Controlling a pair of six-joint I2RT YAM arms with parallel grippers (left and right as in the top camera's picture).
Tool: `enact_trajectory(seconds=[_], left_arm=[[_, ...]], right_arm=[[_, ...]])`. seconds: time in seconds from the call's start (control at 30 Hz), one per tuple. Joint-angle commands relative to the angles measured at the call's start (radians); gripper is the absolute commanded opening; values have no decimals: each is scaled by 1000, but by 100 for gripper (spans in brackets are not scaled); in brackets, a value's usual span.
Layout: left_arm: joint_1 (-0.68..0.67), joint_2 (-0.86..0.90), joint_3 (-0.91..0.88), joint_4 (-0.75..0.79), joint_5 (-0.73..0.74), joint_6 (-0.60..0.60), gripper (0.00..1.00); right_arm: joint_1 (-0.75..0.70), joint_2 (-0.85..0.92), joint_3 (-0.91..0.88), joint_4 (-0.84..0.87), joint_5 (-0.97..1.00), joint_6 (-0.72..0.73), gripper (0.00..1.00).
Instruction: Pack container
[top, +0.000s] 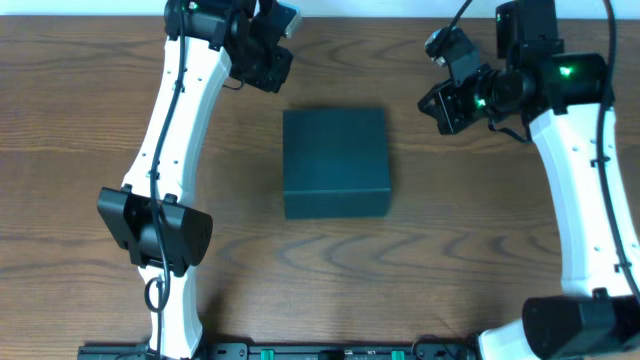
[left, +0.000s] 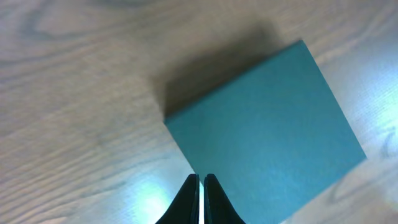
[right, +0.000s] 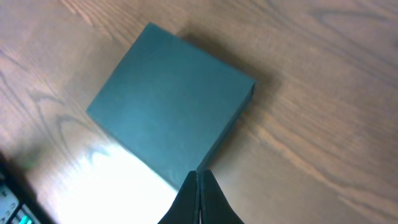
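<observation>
The dark teal, matte, square container (top: 335, 162) lies flat, lid closed, mid-table.

The container (top: 335, 163) stands in the middle of the overhead frame with its lid flat and shut, so its top blocks any way inside. Bare wood of the table (top: 420, 270) lies on all four of its sides, and a gripper can pass there. The left arm (top: 175, 130) crosses the left part of the frame and the right arm (top: 580, 170) the right edge, both well apart from the box.
</observation>
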Motion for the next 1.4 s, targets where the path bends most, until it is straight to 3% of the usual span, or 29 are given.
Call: enact_trajectory(seconds=[0.0, 0.2, 0.4, 0.67, 0.97, 1.13, 1.37], left_arm=[[-24, -24, -67, -3, 57, 43, 6], [-90, -24, -188, 51, 177, 84, 6], [-120, -24, -298, 90, 294, 118, 6], [-150, -24, -426, 177, 333, 118, 6], [-175, -20, -489, 243, 333, 118, 6], [-177, -18, -509, 261, 327, 118, 6], [-177, -18, -562, 294, 303, 121, 6]], right_arm=[[-5, -82, 9, -31, -25, -15, 2], [-5, -151, -53, -106, -80, -11, 1], [-5, -251, -329, -18, -164, 50, 2], [-5, -406, -770, 238, -179, 263, 2], [48, -426, -1116, 609, -197, 532, 1], [89, -426, -1242, 825, -175, 657, 2], [150, -422, -1310, 984, -35, 791, 2]])
